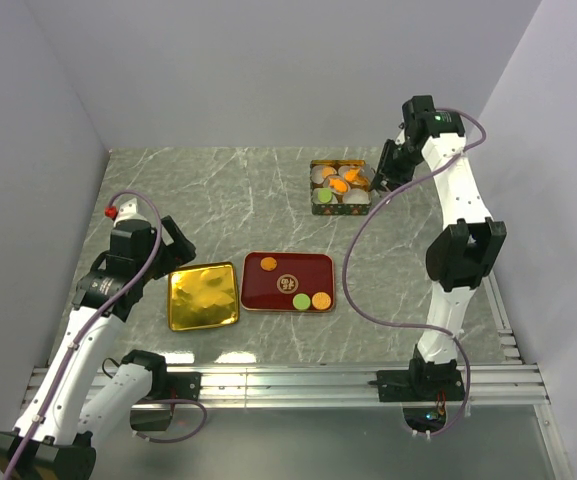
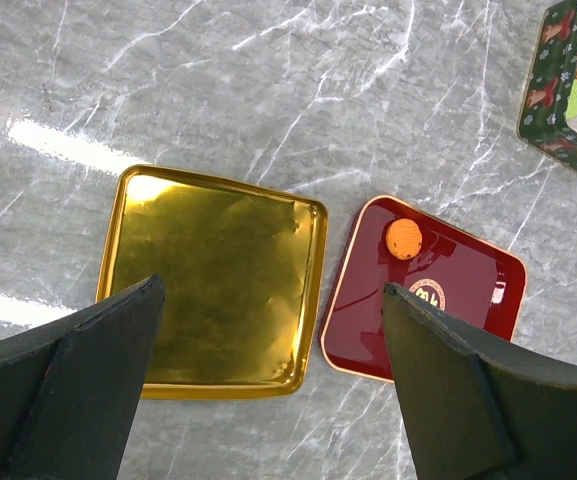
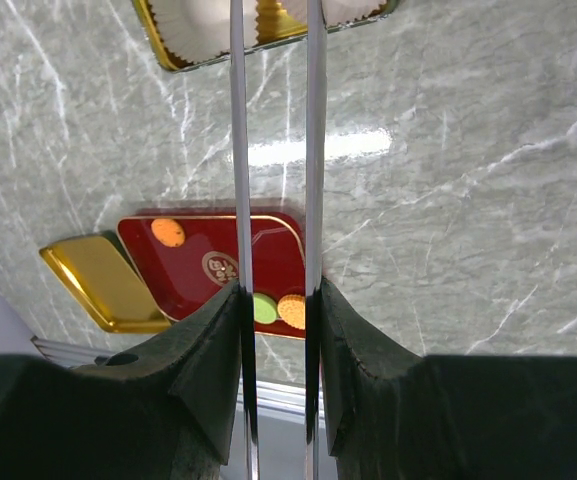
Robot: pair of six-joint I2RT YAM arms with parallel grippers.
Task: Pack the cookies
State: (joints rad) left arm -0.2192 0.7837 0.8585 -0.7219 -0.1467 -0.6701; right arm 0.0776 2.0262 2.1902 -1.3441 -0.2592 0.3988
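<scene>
Three cookies lie on the red tray (image 1: 288, 282): an orange one (image 1: 268, 264), a light green one (image 1: 300, 301) and an orange one (image 1: 320, 300). More orange cookies (image 1: 339, 185) and a green one (image 1: 323, 196) sit in paper cups in the green box (image 1: 340, 165). My right gripper (image 1: 386, 175) is shut on thin metal tongs (image 3: 238, 150), whose blades hold an orange cookie between their tips and reach the box's right side. My left gripper (image 2: 273, 287) is open and empty, above the gold tray's back left corner.
A gold printed emblem (image 2: 427, 294) marks the red tray's middle. The gold tray (image 1: 203, 295) lies just left of the red tray. White walls enclose the marble table on three sides. A metal rail (image 1: 288, 382) runs along the near edge.
</scene>
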